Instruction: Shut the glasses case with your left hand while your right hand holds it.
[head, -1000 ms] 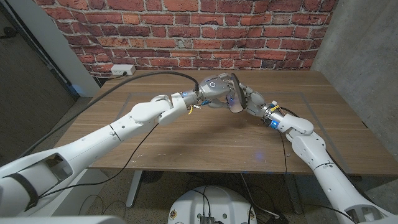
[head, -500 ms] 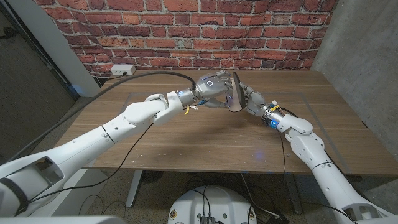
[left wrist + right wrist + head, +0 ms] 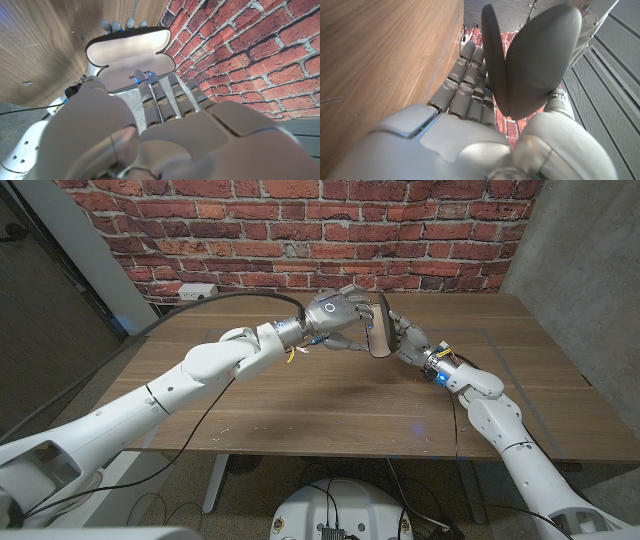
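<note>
two robot hands meet at a glasses case

the dark grey, hard-shell glasses case (image 3: 380, 328) is up in the air above the brown wooden table (image 3: 300, 410). it is not touching the table. it sits between the two hands, right where they meet.

the right hand (image 3: 405, 338) holds the case. in the right wrist view its fingers (image 3: 465, 90) go along one side of the case (image 3: 530, 60) and its thumb sits on the other side, so the case is squeezed between them. from this side the two halves look like a thin v, joined at the end near the palm and apart at the far end. the case is part way open.

the left hand (image 3: 335, 313) is just beside the case, on the side away from the right hand. in the left wrist view its fingers (image 3: 170, 97) are stretched out straight and close together, and the tips touch the lower edge of the case (image 3: 125, 55). it is not wrapped around anything. that view looks into the case, and the pale cream lining inside shows.

behind both hands stands a red brick wall (image 3: 300, 230). a black cable (image 3: 200, 315) runs along the left arm.
</note>
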